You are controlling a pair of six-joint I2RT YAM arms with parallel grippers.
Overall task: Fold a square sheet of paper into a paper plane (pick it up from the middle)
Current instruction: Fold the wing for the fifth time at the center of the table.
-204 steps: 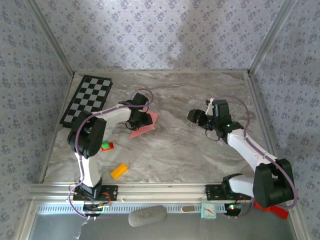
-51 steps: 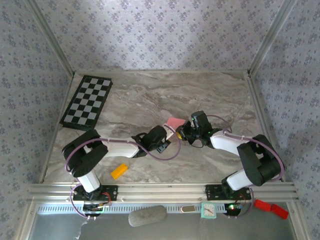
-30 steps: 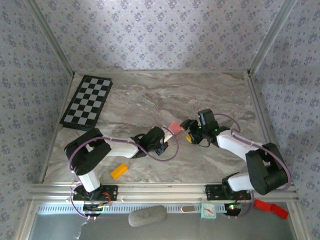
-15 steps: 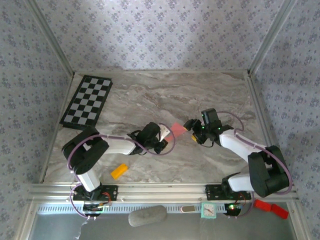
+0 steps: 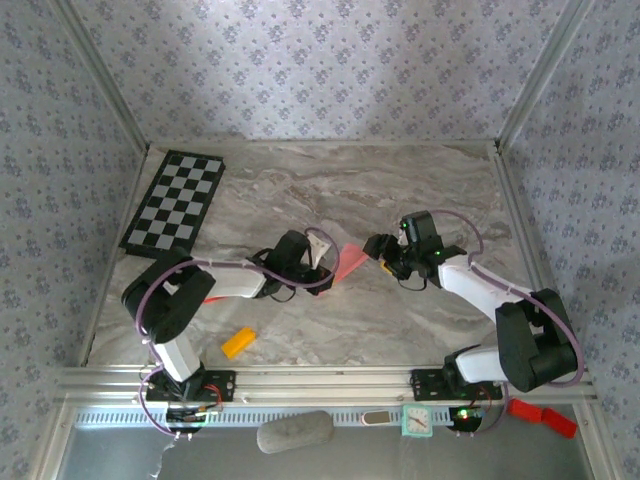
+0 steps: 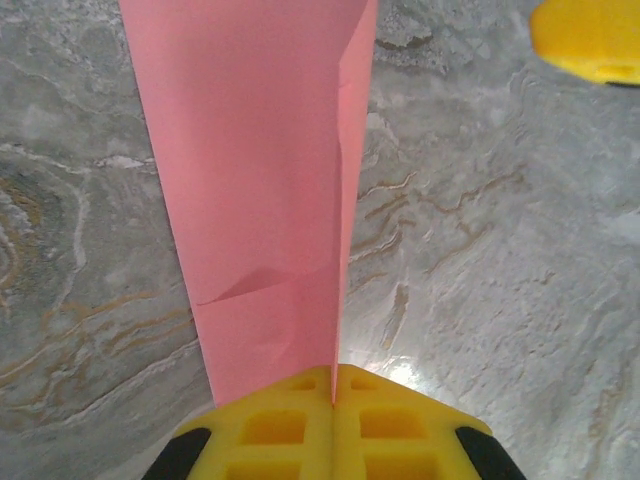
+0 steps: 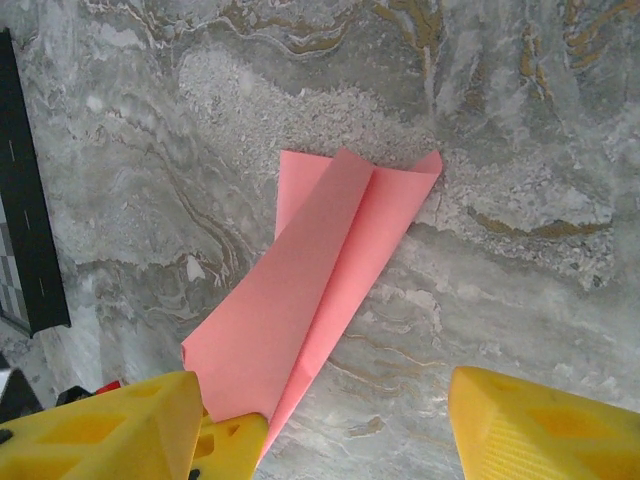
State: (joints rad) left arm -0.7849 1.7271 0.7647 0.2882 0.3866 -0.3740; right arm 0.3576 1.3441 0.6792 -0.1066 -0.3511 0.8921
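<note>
The salmon-pink sheet of paper (image 7: pixel 320 290) is folded into a long, narrow dart shape like a paper plane, with a centre crease. It lies low over the marble table (image 5: pixel 420 190) at mid-scene (image 5: pixel 348 262). My left gripper (image 6: pixel 333 378) is shut on its narrow end, yellow fingertips pressed together with the paper's fold (image 6: pixel 260 180) standing out ahead of them. From above, the left gripper (image 5: pixel 326 266) sits just left of the paper. My right gripper (image 7: pixel 325 390) stands open above the paper, one yellow finger on each side, not touching it. It is just right of the paper (image 5: pixel 378 248).
A black-and-white chessboard (image 5: pixel 172 200) lies at the back left. A small orange block (image 5: pixel 238 342) sits near the front left, and a red sliver (image 5: pixel 205 297) peeks from behind the left arm. Patterned walls close in the table on three sides.
The left gripper has closed, keeping the paper pinched. The right gripper has come down lower and stays open by the paper's far end.
</note>
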